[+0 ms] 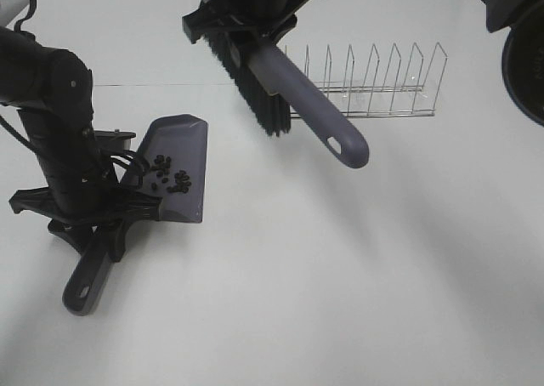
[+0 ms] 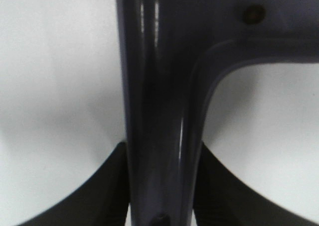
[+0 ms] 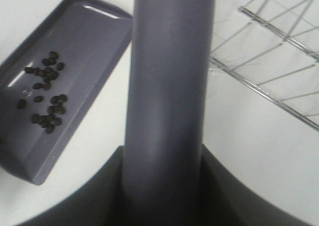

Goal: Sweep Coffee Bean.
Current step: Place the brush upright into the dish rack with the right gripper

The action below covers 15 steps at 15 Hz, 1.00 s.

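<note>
The coffee beans (image 1: 168,176) lie in a loose cluster inside the grey-purple dustpan (image 1: 185,139), which rests on the white table at the left. They also show in the right wrist view (image 3: 46,94) on the pan (image 3: 79,42). My left gripper (image 1: 98,212) is shut on the dustpan's handle (image 2: 159,111), whose end (image 1: 85,286) points toward the front. My right gripper (image 1: 255,16) is shut on the brush handle (image 3: 167,86) and holds the brush (image 1: 293,97) above the table at the back middle, bristles (image 1: 255,97) down-left, apart from the pan.
A wire dish rack (image 1: 374,84) stands at the back right, just behind the brush; it also shows in the right wrist view (image 3: 269,61). A dark round object (image 1: 523,63) sits at the right edge. White table (image 1: 340,275) spreads across the front.
</note>
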Each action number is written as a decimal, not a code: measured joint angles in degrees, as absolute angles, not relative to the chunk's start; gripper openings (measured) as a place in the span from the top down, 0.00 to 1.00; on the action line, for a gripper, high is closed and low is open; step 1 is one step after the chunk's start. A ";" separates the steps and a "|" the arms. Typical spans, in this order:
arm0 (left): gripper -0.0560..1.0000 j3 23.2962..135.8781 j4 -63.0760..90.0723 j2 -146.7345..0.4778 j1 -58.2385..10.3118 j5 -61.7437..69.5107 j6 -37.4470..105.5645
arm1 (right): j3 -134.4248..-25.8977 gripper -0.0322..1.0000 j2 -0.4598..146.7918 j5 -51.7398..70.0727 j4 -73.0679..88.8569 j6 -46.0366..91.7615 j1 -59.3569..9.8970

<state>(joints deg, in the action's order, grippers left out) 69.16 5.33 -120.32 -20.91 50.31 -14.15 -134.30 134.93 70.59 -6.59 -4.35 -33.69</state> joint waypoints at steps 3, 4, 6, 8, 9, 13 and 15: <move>0.65 69.16 5.33 -120.32 -20.91 50.31 -14.15 | -132.47 0.71 134.82 70.53 -7.73 -4.18 -28.82; 0.65 69.16 5.33 -120.32 -20.91 50.31 -14.15 | -131.04 0.71 134.82 70.65 -7.73 -4.18 -27.79; 0.65 69.16 5.33 -120.32 -20.91 50.31 -14.15 | -127.88 0.71 134.82 70.59 -7.73 -4.01 -26.41; 0.65 69.16 5.33 -120.32 -20.91 50.31 -14.15 | -125.94 0.71 134.87 70.70 -8.65 -3.78 -26.18; 0.65 69.16 5.33 -120.32 -20.91 50.31 -14.15 | -125.65 0.71 134.93 70.70 -10.14 -3.78 -26.13; 0.65 69.16 5.33 -120.32 -20.91 50.31 -14.15 | -125.65 0.71 134.30 70.53 -11.80 -3.32 -21.31; 0.65 69.16 5.33 -120.32 -20.91 50.31 -14.15 | -125.65 0.71 133.56 70.53 -10.37 -3.27 -17.07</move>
